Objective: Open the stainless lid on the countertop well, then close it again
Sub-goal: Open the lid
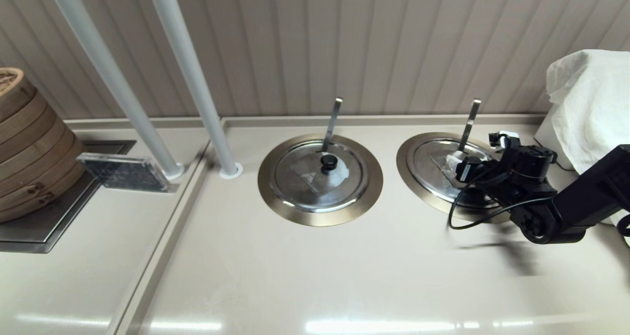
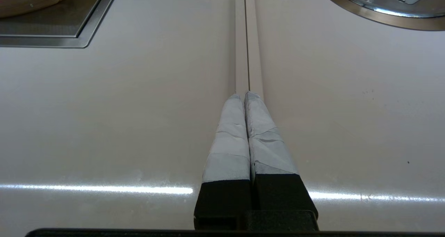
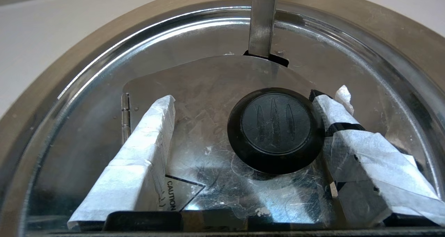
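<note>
At the right of the head view the right gripper [image 1: 460, 164] hangs over the stainless lid [image 1: 435, 165], which lies flat and closed in the countertop well [image 1: 408, 170]. Its taped fingers [image 3: 139, 153] stand apart on either side of the small black knob [image 3: 276, 129]; one finger is touching or just beside the knob, the other well apart, and the ladle handle [image 1: 470, 123] rises behind. The left gripper [image 2: 243, 97] shows only in its wrist view, fingers pressed together above the bare countertop [image 2: 104, 108].
</note>
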`<state>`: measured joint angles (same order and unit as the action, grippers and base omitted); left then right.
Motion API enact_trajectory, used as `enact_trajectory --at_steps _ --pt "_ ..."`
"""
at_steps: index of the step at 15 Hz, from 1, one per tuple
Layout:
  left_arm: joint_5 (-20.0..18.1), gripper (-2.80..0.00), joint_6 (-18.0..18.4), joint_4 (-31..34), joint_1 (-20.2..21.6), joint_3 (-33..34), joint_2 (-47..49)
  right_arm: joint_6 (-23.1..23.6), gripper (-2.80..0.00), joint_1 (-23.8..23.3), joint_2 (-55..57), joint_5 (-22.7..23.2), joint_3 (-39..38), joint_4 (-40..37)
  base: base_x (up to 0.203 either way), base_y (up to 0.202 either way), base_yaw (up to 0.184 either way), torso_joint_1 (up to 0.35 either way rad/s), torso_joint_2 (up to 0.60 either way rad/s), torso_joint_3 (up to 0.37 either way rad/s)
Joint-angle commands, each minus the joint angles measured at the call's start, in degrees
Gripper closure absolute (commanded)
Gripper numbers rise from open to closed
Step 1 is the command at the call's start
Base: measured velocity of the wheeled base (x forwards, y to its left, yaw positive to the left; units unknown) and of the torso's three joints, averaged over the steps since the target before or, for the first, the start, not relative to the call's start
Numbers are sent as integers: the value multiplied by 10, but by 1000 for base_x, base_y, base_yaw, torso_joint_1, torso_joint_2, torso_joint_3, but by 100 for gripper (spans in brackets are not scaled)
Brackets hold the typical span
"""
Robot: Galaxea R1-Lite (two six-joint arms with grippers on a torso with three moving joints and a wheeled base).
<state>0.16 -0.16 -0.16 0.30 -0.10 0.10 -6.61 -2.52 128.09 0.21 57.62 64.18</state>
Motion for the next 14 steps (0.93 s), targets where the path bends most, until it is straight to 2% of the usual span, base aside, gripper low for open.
enact_trajectory --at_steps 1,2,5,14 --pt "0 0 0 0 0 0 0 24 -280 -1 38 3 -5 50 0 0 0 0 0 0" --pt "0 0 0 0 0 0 0 26 -280 0 42 4 -15 88 0 0 0 0 0 0" --pt "0 0 0 0 0 0 0 21 -280 5 28 7 -39 108 0 0 0 0 0 0" --pt "0 0 0 0 0 0 0 -18 -280 9 -5 8 -60 110 0 0 0 0 0 0"
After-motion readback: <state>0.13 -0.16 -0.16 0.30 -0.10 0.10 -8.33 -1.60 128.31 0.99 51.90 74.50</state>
